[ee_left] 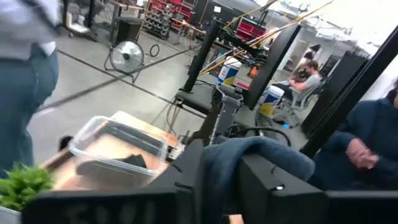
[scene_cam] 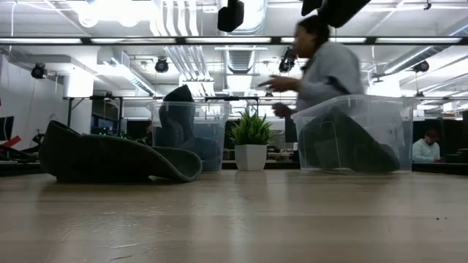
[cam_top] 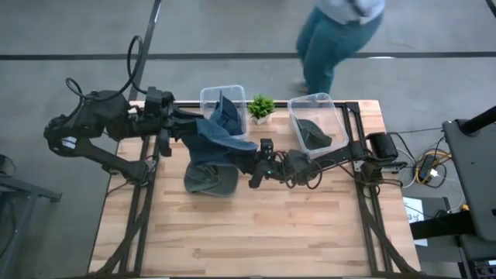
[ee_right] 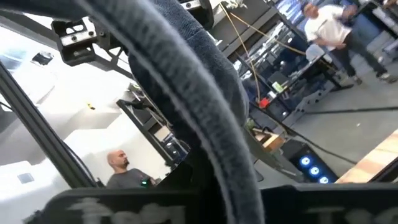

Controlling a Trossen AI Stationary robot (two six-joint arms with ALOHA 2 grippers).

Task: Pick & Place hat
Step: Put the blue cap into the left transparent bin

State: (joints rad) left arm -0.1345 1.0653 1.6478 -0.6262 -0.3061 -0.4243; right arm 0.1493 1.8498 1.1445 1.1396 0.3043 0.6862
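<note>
Two grippers met on one blue hat, held aloft just beside the potted plant and the left bin. Left gripper had its fingers opening on a fold; right gripper seemed clamped on the denim-like edge, though the cloth hid its tips. Soft and light, the hat sagged, so a brim hold looked firmest. Another hat lay nearer the table's front.
</note>
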